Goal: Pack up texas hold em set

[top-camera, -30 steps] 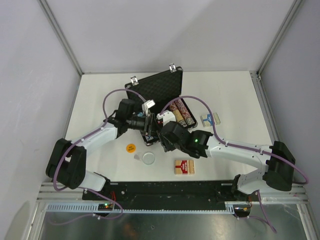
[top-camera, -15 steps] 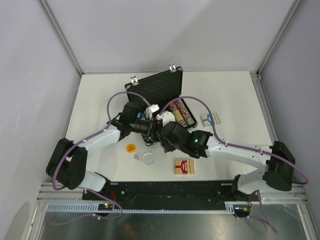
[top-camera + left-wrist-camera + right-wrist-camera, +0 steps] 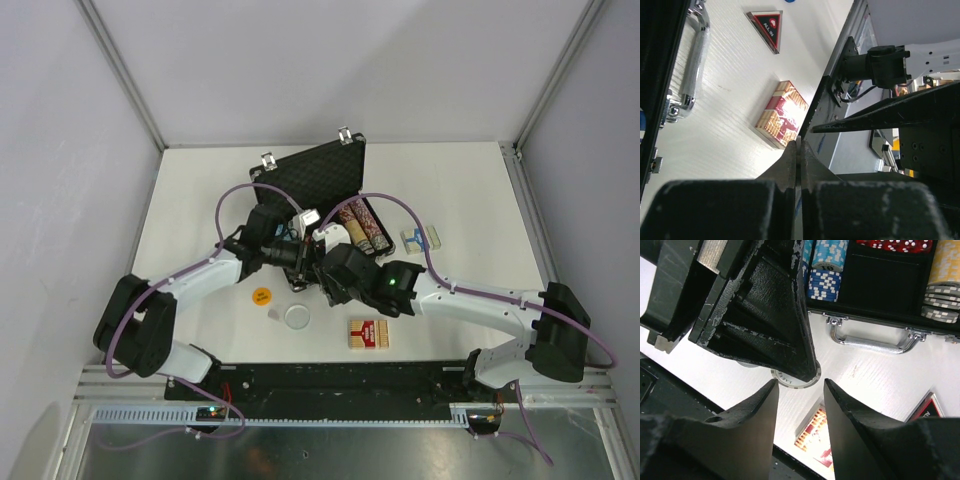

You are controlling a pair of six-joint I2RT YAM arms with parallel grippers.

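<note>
Nearest the arms, the card deck lay flat on the surface, outside the case. It looked a light, stiff little box with a slick wrap, so its long edges seemed the safest place to take hold. The orange button sat loose to the left. A pale disc was held up at the tips of the right claw, whose fingers were part open with it between them. Thin, hard and held clear of the surface, that disc would probably be fiddly and was best caught by its rim. The left claw was pressed together, and it pinched the pale disc. The triangle also waited outside.

Past the chrome handle, the case stood open. It held blue chips, a grey and yellow stack, red dice and one bare black slot. Farthest back, the foam lid leaned open.
</note>
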